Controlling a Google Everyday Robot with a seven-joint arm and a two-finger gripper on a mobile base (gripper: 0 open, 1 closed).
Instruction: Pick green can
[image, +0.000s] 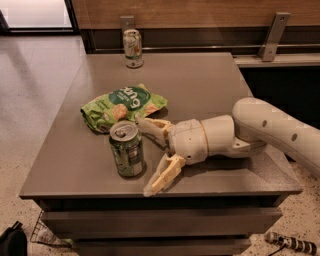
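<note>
green can (127, 150) stands upright near the bench (200, 85) front edge, just beside the snack bag (122, 102); we see the hand (146, 156) low beside it, spread wide, not closed on the can.

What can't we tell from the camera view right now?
Camera view:
- Claw, open, right of the green can: whether its upper finger touches the can is undecidable, because the two overlap in the line of sight.
- Snack bag: near corner hidden behind the can.
- Arm: base cut off by the right edge.
- Far can: label too distant to read.
</note>
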